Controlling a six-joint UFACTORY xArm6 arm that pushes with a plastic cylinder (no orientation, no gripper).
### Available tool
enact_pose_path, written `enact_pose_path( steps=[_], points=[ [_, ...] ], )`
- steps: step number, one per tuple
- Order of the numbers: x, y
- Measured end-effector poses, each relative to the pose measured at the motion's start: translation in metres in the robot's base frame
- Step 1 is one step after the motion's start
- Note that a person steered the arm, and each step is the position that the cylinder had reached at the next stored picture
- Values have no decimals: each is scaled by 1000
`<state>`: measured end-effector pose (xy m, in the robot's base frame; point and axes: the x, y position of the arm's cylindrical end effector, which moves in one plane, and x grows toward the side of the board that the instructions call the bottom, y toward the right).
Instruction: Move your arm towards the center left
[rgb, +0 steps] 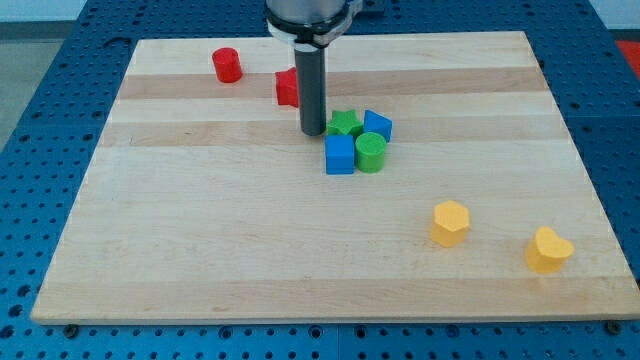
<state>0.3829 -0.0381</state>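
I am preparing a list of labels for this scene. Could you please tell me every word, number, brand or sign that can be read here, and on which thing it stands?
None: no readable text on the wooden board, the blocks or the rod above my tip.

Bright, even light falls from overhead; the wooden board shows soft, short shadows under each block and no harsh glare. Focus is sharp throughout, with perhaps slight softness at the view's top edge.
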Motion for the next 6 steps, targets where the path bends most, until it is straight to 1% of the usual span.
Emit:
enact_pose_path(
  steps=[1, 2, 4, 5, 6],
  points=[
    [45, -44],
    [79, -49],
    [83, -54],
    [110, -61],
    [123, -70]
  ],
)
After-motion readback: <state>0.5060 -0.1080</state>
